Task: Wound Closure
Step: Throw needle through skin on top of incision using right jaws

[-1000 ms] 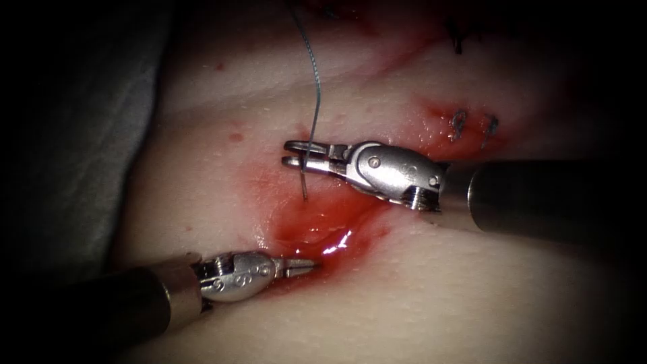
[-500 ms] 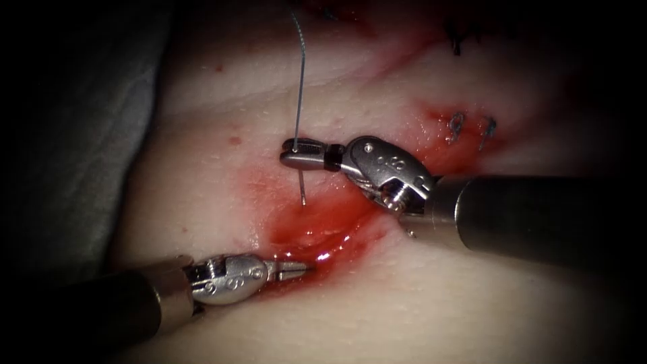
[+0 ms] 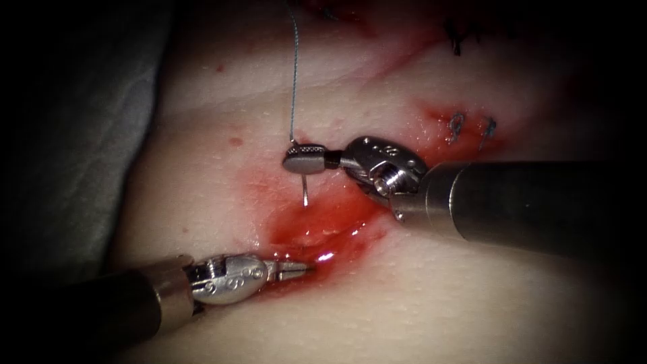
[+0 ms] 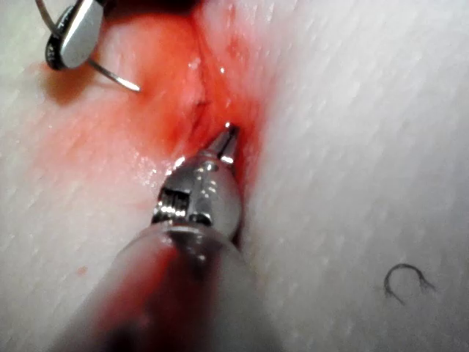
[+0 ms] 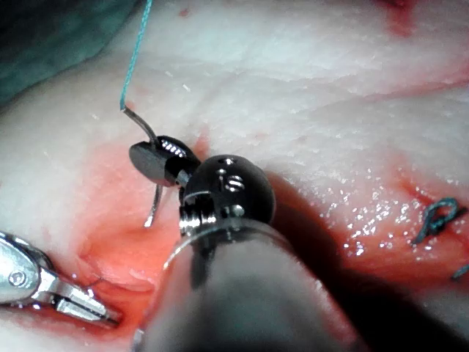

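Tissue [image 3: 202, 189]; needle [image 3: 304, 190] midsection hidden

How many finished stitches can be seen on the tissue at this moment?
3 in the endoscope view: two stitches side by side right of the cut, above the right tool's shaft, and one stitch near the upper edge. More may be hidden.

Needle [image 3: 304, 189] mid-curve hidden within right tool [image 3: 304, 160]; thread [image 3: 293, 74] runs up out of view.
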